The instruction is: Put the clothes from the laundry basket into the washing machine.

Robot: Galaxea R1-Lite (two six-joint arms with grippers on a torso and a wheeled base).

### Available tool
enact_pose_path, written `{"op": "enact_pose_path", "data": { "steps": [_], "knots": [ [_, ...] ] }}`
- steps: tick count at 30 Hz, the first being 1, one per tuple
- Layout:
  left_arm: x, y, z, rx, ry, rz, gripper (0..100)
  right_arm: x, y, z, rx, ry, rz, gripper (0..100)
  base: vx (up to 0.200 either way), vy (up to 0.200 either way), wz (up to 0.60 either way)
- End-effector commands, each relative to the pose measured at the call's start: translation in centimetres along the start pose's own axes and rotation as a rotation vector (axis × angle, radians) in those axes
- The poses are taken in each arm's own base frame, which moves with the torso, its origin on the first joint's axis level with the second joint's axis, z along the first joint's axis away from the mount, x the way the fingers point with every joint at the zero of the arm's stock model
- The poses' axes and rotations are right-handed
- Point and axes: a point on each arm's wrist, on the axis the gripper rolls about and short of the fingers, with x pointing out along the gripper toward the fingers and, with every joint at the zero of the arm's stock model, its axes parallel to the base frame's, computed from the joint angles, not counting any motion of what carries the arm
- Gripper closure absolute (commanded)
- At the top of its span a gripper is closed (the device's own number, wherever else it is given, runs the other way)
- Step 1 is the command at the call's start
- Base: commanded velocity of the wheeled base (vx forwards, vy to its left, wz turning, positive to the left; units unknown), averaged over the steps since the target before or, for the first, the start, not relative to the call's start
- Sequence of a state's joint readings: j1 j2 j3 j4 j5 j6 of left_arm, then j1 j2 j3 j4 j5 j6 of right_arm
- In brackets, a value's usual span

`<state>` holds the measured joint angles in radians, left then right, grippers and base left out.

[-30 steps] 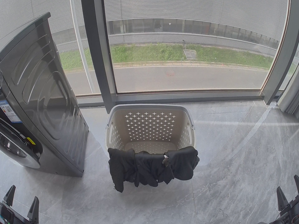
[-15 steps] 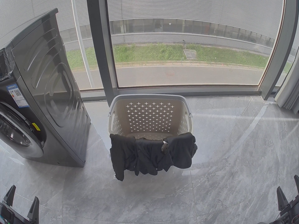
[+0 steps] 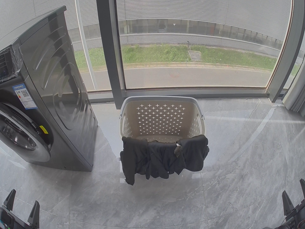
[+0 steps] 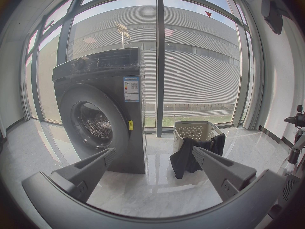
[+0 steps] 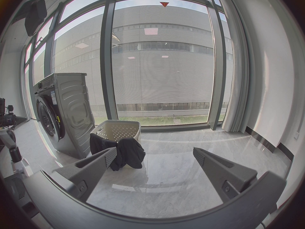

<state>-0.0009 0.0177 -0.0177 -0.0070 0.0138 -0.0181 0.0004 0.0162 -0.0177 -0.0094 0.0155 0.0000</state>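
Well ahead of both grippers, a cream plastic laundry basket [image 3: 162, 98] stands on the floor [image 3: 238, 163], which is glossy grey stone with pale veins. The basket's walls are pierced with rows of small star-shaped holes, and its rim is rounded at the corners. Dark, limp clothes [image 3: 162, 159] hang in soft folds over the rim nearest the grippers and spill down the outer wall.

The left gripper [image 4: 153, 151] sits low, its two dark wedge-shaped fingers spread wide with nothing between them. The right gripper [image 5: 154, 151] is spread the same way and is also empty.

Ahead of the left gripper stands the washing machine [image 3: 60, 89], a dark grey metal box beside the basket but apart from it. Curved ribs are pressed into its side panel, and a perforated metal drum shows through its round front. Beyond the basket rises a tall window [image 3: 197, 48] with dark frames.
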Motion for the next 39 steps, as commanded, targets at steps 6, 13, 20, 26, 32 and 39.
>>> {"op": "enact_pose_path", "data": {
  "steps": [6, 13, 20, 26, 32, 39],
  "knots": [
    [0.00, 0.01, -0.47, 0.000, 0.001, -0.001, 0, 0.00, 0.00, -0.53, 0.000, 0.002, 0.001, 0, 0.000, 0.200, 0.00],
    [0.00, 0.01, -0.47, 0.000, 0.001, -0.001, 0, 0.00, 0.00, -0.53, 0.000, 0.002, 0.001, 0, 0.000, 0.200, 0.00],
    [-0.01, 0.01, -0.48, 0.000, -0.001, -0.001, 0, 0.00, 0.00, -0.53, 0.000, 0.002, 0.001, 0, 0.000, 0.200, 0.00],
    [0.00, 0.01, -0.47, 0.000, 0.001, 0.001, 0, 0.00, 0.00, -0.53, 0.000, 0.002, 0.001, 0, 0.000, 0.200, 0.00],
    [0.00, 0.01, -0.47, 0.000, 0.001, 0.001, 0, 0.00, 0.00, -0.53, 0.000, 0.002, 0.001, 0, 0.000, 0.200, 0.00],
    [-0.01, 0.01, -0.48, 0.000, -0.001, 0.001, 0, 0.00, 0.00, -0.53, 0.000, 0.002, -0.001, 0, 0.000, 0.200, 0.00]
  ]
}}
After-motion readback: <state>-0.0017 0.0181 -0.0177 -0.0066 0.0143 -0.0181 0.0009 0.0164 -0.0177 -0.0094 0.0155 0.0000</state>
